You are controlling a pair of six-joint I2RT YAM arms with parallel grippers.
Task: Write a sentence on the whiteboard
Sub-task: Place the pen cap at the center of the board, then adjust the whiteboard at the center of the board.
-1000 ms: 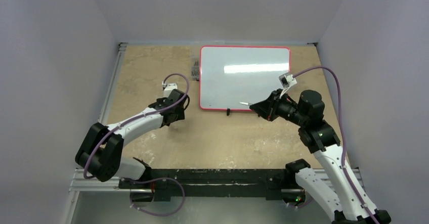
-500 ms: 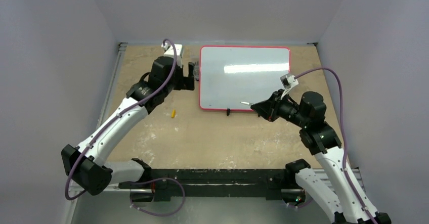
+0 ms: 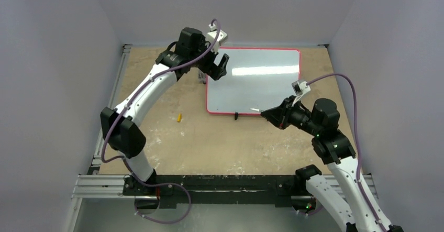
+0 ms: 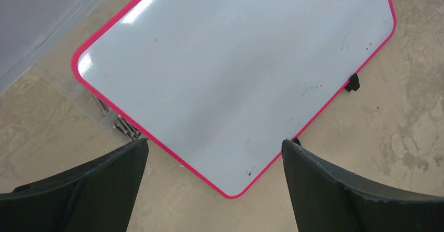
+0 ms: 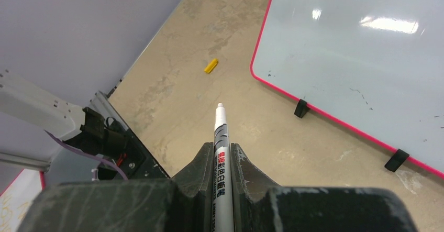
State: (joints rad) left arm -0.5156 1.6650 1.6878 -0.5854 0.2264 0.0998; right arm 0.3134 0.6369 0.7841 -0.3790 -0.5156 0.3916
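Note:
The whiteboard (image 3: 254, 80), glossy white with a red-pink frame, lies flat at the far middle of the table. No orange-yellow sentence shows on it, only a few dark specks. My left gripper (image 3: 220, 67) is open and empty, hovering above the board's far-left corner; in the left wrist view (image 4: 214, 141) the board (image 4: 235, 69) fills the space between its fingers (image 4: 94, 190). My right gripper (image 3: 269, 112) is shut on a white marker (image 3: 255, 109), held just off the board's near edge. In the right wrist view the marker (image 5: 220, 132) points away from the board (image 5: 356, 48) over bare table.
A small yellow cap (image 3: 179, 118) lies on the table left of the board, also in the right wrist view (image 5: 211, 65). A clear box of dark items (image 3: 201, 75) sits against the board's left edge. Black feet (image 5: 300, 108) stick out from the board's near edge.
My left arm has swung from the table left of the board up to its far-left corner, uncovering the yellow cap. My right gripper with the marker barely shifted.

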